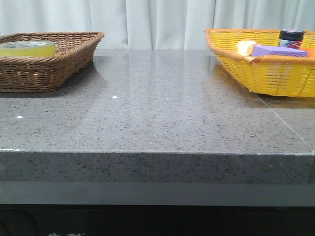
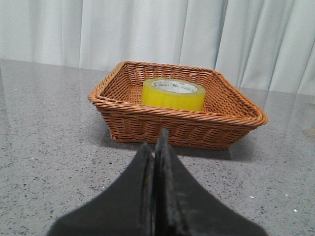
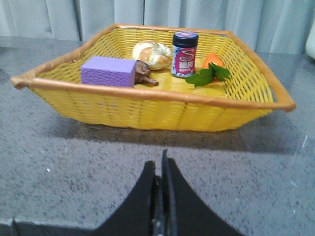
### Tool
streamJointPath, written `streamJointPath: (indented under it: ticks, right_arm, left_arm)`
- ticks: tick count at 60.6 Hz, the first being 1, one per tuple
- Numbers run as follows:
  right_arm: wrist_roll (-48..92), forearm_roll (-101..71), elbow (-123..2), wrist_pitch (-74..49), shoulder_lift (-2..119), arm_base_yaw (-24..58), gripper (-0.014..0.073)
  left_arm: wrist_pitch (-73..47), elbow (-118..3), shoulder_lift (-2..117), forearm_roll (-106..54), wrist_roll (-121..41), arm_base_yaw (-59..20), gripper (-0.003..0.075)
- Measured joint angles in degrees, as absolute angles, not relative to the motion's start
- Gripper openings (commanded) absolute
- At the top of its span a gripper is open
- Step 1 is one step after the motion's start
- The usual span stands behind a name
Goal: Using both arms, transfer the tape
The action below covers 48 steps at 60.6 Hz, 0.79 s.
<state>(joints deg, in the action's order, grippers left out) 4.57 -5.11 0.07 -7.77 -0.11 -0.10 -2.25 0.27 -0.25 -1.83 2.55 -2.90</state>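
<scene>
Yellow tape (image 2: 173, 95), brown basket (image 2: 147, 120), speckled grey table (image 1: 162, 113)

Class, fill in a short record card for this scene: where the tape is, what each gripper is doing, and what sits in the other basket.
tape: lying flat in brown basket
left gripper: shut, empty, short of that basket
right gripper: shut, empty
yellow basket: purple sponge, jar, bread roll, orange with leaves
</scene>
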Motion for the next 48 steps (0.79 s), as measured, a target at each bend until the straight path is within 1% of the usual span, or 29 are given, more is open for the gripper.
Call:
streamJointPath:
  ticks: [28,42,48]
  right_arm:
    - [4.6,-5.2,1.5,-8.1,-0.5,-0.5,-0.0067]
    - [4.6,-5.3,1.5,-2.4,-0.5,-0.5,-0.0067]
    - [4.6,-5.3,1.5,-1.7,-0.5,-0.5,-0.0067]
  left_arm:
    - [-2.1,0.3,-0.2,-1.8,2.6,-2.9,-0.002]
    - [-2.1,0.3,-0.2,-1.8,2.6,-2.9,-0.002]
    - [-2.1,0.3,-0.2,-1.8,2.6,-2.9,-0.002]
